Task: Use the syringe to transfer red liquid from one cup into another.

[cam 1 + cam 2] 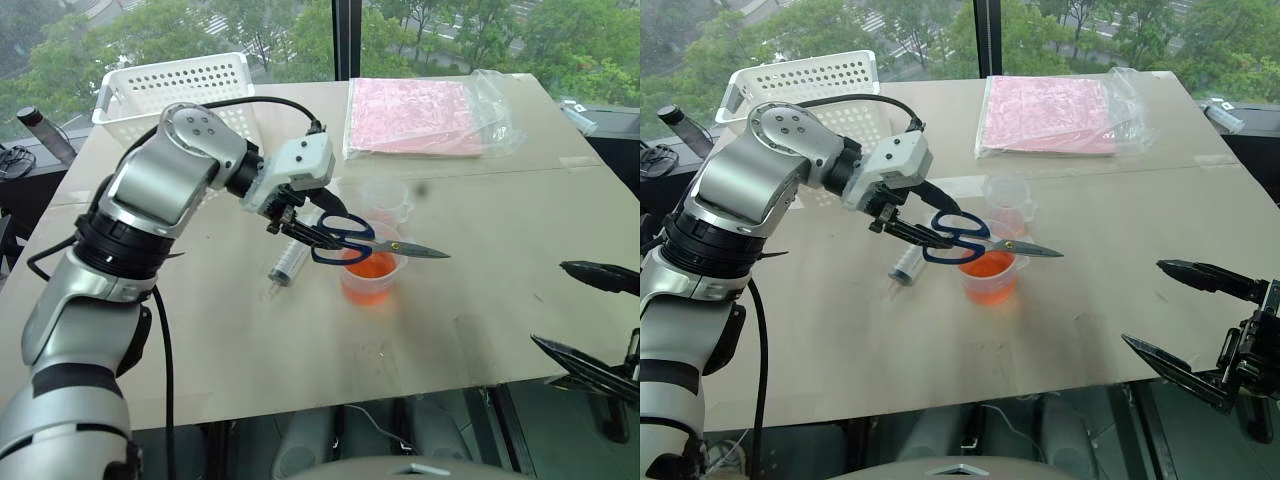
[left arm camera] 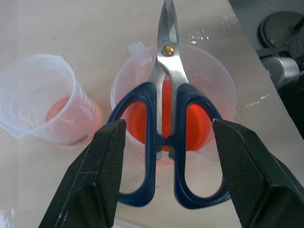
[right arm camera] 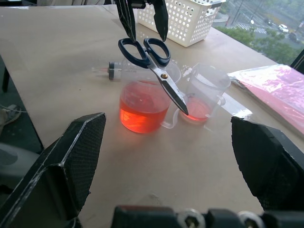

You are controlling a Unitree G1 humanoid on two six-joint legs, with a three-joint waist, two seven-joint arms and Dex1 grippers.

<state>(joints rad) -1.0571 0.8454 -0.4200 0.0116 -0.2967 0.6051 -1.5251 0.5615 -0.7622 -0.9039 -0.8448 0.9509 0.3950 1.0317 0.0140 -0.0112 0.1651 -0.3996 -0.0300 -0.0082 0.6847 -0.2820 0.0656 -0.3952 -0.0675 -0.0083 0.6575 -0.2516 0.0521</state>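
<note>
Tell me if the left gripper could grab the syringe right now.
Probably not yet. The left gripper is closed on the blue-handled scissors, held above the bigger cup, so it's occupied. The syringe lies bare on the table just beside that cup, close under the gripper; dropping the scissors first should free the way.

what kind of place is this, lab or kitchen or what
Probably a robot test bench in an upper-floor office or lab, not a kitchen: a bare board table by a large window looking down on treetops, set with a syringe, measuring cups and a white basket.
</note>
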